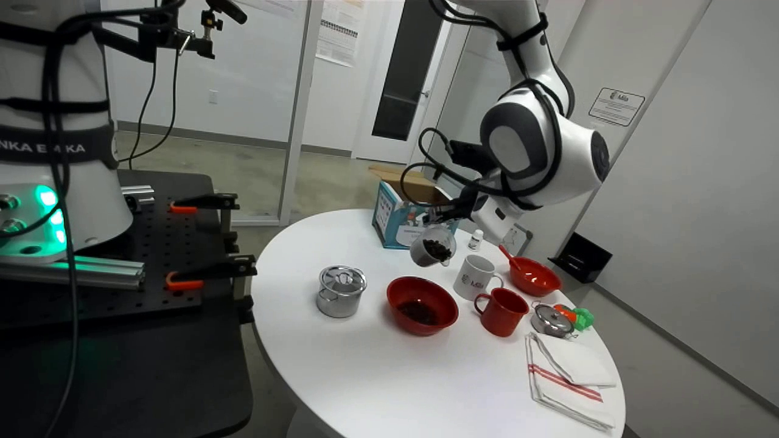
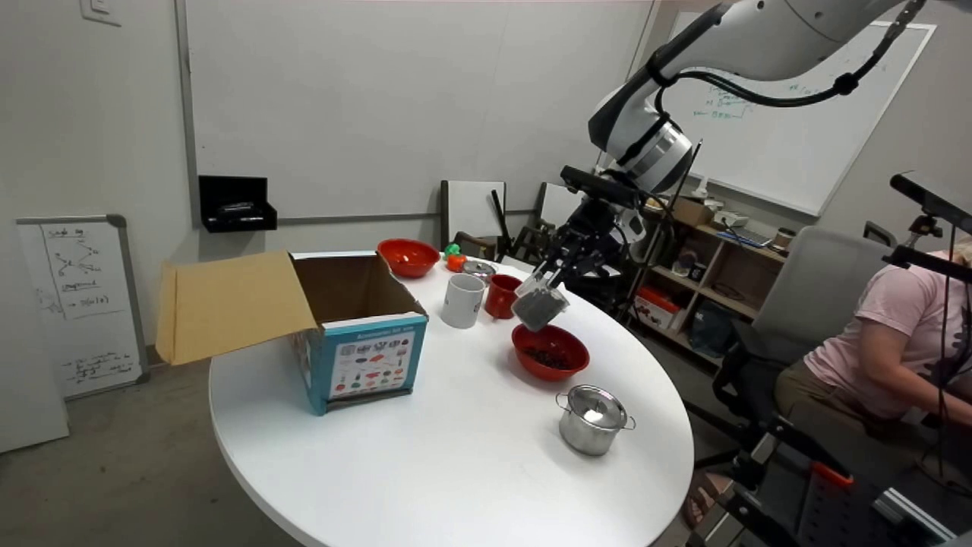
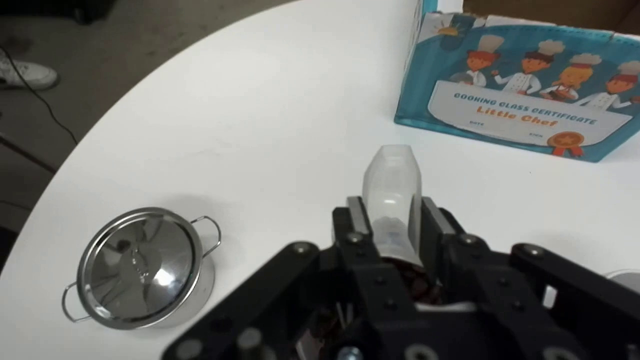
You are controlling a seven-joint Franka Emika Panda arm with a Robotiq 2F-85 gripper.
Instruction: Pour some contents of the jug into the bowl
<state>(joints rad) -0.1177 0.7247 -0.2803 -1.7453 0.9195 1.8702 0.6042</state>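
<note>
Tool closed on the jug by its handle, jaws parted only by it. Left to right in an exterior view: lidded pot on the tabletop, red bowl with dark bits in it, jug tilted above the bowl, not touching, more bits inside. We read this as mid-pour, some in already. Next we'd tip slowly, or level the jug if that's enough, minding the white mug on the right.

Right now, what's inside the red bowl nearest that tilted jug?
In both exterior views, small dark pieces lie in the bottom of the bowl. They are too small to identify, and they cover whatever is beneath them.
</note>
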